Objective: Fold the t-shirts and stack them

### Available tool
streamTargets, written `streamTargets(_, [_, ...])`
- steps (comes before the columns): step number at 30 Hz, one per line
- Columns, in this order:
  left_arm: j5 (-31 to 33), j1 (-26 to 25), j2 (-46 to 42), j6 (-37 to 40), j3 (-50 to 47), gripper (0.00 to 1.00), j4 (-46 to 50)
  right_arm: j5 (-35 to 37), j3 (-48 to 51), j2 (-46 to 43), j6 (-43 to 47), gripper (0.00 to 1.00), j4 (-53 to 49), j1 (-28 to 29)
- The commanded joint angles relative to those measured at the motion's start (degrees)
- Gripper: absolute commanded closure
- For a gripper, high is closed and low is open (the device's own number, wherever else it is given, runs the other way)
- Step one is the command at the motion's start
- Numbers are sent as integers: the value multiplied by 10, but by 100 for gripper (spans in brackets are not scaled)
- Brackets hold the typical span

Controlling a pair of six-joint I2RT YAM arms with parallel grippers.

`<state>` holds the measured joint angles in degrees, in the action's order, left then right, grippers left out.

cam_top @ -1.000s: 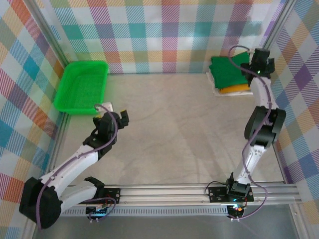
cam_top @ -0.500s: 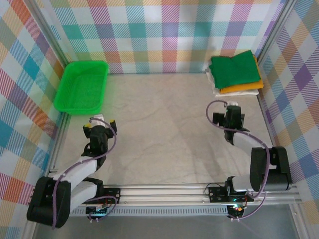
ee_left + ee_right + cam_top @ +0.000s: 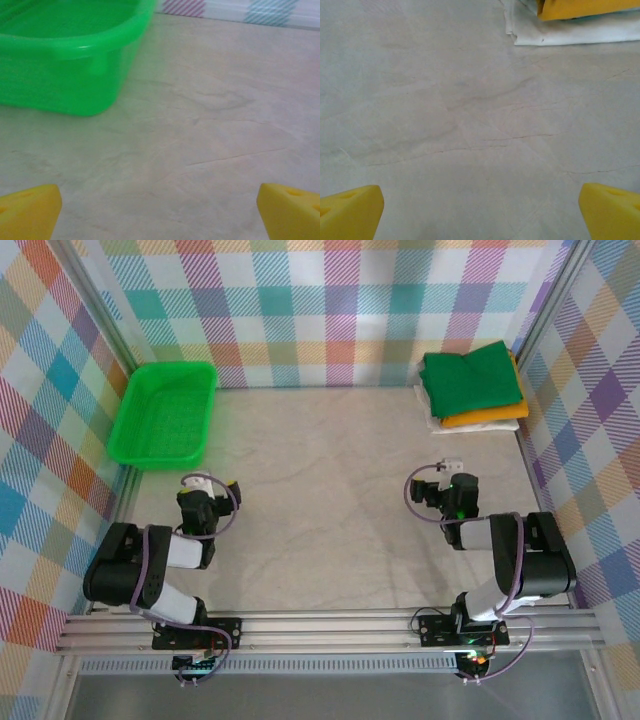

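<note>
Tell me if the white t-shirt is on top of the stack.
No, the dark green t-shirt lies on top, the mustard yellow t-shirt under it and the white t-shirt at the bottom.

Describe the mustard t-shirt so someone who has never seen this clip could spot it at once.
Go to the far right corner of the table, where three folded shirts lie stacked. The mustard t-shirt is the middle layer: a yellow strip along the near edge, between the dark green t-shirt on top and the white t-shirt underneath.

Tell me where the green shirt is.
Top view: the green shirt tops the folded stack in the far right corner, over the yellow shirt and white shirt.
</note>
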<state>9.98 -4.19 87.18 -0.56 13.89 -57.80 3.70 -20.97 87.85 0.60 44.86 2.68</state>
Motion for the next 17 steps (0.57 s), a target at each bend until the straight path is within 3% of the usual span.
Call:
streamTargets(1, [-29, 7, 9, 8, 39, 0, 11, -19, -25, 1, -21, 0, 29, -20])
streamTargets(4, [32, -8, 22, 3, 92, 0, 100, -20, -20, 0, -18, 0, 40, -21])
streamTargets(17, [34, -9, 21, 4, 88, 0, 92, -32, -23, 1, -15, 0, 35, -21])
